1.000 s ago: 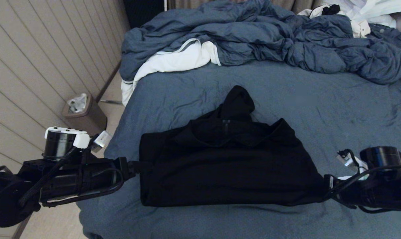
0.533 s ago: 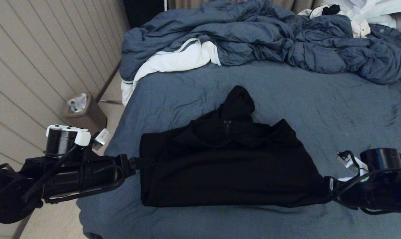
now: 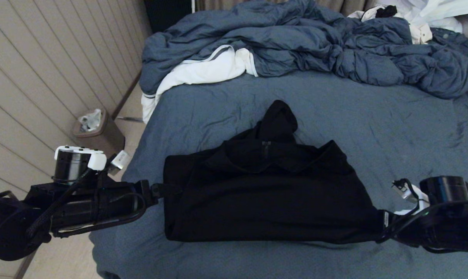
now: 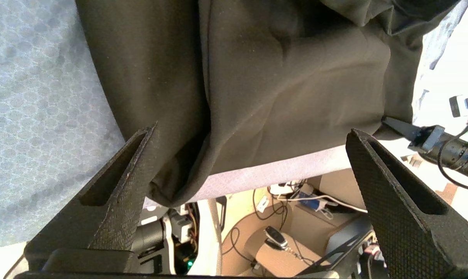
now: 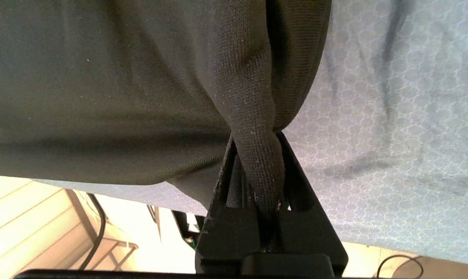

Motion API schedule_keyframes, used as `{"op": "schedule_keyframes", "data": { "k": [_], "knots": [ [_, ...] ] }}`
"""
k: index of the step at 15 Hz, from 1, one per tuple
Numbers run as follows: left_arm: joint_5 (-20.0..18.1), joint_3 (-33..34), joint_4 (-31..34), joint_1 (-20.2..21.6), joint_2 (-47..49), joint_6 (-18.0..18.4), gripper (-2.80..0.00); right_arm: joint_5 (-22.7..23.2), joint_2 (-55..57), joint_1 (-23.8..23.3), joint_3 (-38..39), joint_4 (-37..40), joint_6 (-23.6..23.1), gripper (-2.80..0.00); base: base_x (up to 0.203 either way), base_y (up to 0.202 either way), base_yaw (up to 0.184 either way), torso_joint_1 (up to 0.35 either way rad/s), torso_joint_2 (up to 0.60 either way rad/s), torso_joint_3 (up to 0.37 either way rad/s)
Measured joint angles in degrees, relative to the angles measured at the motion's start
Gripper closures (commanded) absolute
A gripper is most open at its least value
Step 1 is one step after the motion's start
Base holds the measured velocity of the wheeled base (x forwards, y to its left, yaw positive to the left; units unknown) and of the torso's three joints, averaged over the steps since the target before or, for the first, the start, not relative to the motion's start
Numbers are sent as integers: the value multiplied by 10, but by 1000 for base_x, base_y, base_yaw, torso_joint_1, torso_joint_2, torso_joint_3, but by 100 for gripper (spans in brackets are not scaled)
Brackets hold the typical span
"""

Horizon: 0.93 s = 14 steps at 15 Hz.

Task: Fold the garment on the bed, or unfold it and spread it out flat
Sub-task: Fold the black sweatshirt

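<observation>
Black hoodie (image 3: 265,193) lies on the bed (image 3: 373,128), near the front edge, folded into a wide block with the hood (image 3: 278,120) pointing away from me toward the duvet. The zipper pull shows just below the hood.

My left end effector (image 3: 160,190) sits at the hoodie's left edge, arm lying low along the side of the bed. In the left wrist view the left end effector (image 4: 249,155) is spread wide: one finger (image 4: 121,182) rests against the cloth's folded corner, the other stands well apart over the bed's edge. Nothing is pinched between them.

My right end effector (image 3: 381,223) is at the hoodie's near right corner. In the right wrist view the right end effector (image 5: 255,155) is closed down narrow on a bunched strip of the black cloth (image 5: 253,128), which runs straight into the jaws. The corner is drawn out to a point toward it in the head view, with the near hem pulled into a straight line.

The blue-grey sheet around the hoodie is bare and lightly creased. The rumpled duvet (image 3: 315,42) with its white lining (image 3: 207,71) is heaped across the far end of the bed, well apart from the hoodie. White clothing (image 3: 431,15) lies at the far right corner. A small brown bin (image 3: 98,133) stands on the floor to the left of the bed by the panelled wall.
</observation>
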Motion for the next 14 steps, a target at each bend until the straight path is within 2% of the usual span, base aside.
{"op": "schedule_keyframes", "data": {
  "k": [6, 10, 11, 14],
  "knots": [
    [0, 12, 0, 1, -2, -1, -280, 2, -7, -1, 8, -4, -2, 0, 0, 0, 0, 0, 0, 0],
    [1, 20, -18, 1, -3, 1, -280, -1, -7, -1, 23, -67, 1, 0, 0, 0, 0, 0, 0, 0],
    [1, 24, -21, 1, -2, 1, -280, -3, -8, -1, 26, -75, 1, -280, 0, 0, 0, 0, 0, 0],
    [2, 33, -43, 0, 2, 4, -280, -11, -15, 1, 36, -80, -4, -280, 0, 0, 0, 0, 0, 0]
  ]
}}
